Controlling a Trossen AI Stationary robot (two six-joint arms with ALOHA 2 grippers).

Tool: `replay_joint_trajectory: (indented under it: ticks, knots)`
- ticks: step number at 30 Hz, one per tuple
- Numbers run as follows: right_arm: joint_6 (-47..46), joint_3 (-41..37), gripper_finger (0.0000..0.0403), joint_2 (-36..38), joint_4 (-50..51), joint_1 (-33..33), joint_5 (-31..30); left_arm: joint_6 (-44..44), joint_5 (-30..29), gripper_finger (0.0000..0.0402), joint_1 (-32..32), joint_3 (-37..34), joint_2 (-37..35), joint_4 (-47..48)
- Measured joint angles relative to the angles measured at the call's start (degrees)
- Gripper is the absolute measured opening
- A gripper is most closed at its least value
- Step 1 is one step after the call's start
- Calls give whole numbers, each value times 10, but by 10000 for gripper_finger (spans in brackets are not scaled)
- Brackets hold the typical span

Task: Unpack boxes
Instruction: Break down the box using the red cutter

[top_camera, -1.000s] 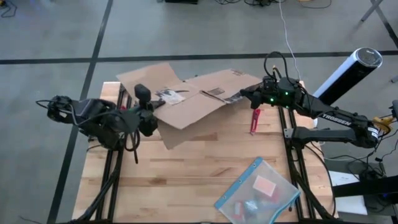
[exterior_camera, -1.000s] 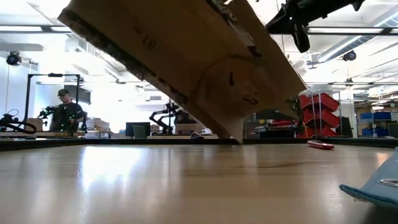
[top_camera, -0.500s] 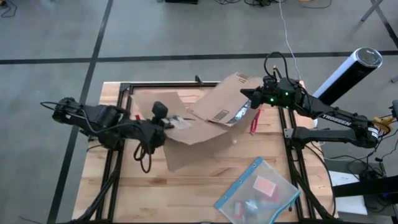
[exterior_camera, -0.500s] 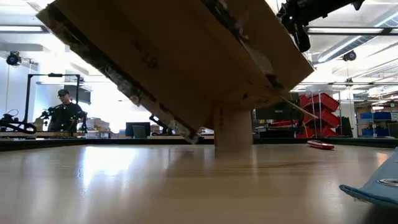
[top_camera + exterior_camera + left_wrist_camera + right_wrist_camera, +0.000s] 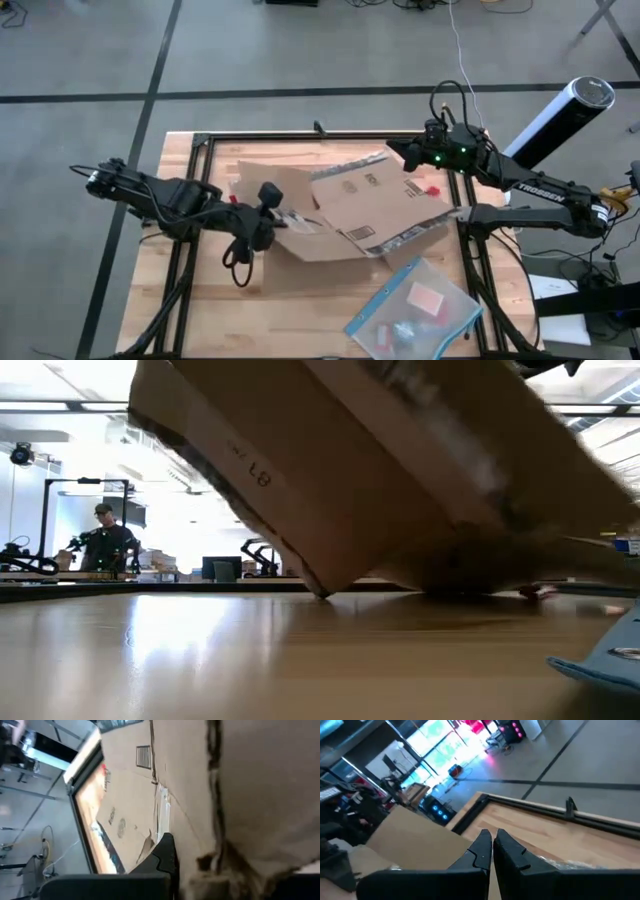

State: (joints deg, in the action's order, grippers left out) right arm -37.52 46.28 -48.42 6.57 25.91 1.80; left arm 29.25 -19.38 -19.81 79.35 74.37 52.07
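- The box [image 5: 345, 205], flattened and open, lies tilted across the middle of the table [image 5: 300, 310], one edge raised.
- The left gripper [image 5: 268, 215] pinches the box's left flap.
- The right gripper [image 5: 405, 157] sits at the box's far right corner, fingers [image 5: 481, 851] pressed together.
- A pouch [image 5: 415, 308] lies near the front right.

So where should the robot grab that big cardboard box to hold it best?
Probably by a flap edge. The box is flattened and tilted, one corner on the table, so its thin raised edges suit pinching fingers. The far edge by the right gripper looks easiest, approached from the right side.
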Motion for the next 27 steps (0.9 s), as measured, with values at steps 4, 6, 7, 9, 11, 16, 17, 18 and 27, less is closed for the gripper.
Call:
replay_joint_trajectory:
  ticks: [4, 6, 7, 9, 11, 16, 17, 18, 27]
  knots:
    - [0, 0, 0, -1, 4, 0, 11, -15, 10, 0, 0, -20, 0, 0]
    - [0, 0, 0, -5, 4, 0, 28, -22, 10, 0, 0, -30, 0, -1]
    - [0, 0, 0, -7, 6, 0, 39, -25, 10, 0, 0, -35, 0, -1]
    - [0, 0, 0, -13, 8, -2, 50, -34, 12, 0, 0, -46, -2, -1]
    - [0, 0, 0, -20, 9, -2, 58, -47, 21, 0, 0, -56, -3, -1]
    - [0, 0, 0, -36, 21, -2, 62, -83, 46, 0, -5, -95, -6, -6]
    - [-1, 0, 0, -39, 23, -2, 63, -91, 54, 0, -8, -104, -7, -1]
    - [-4, 0, 0, -42, 23, -2, 66, -98, 55, 0, -9, -113, -9, 0]
    - [-5, 0, 0, -95, 26, -9, 98, -158, 72, 0, -12, -192, -41, -10]
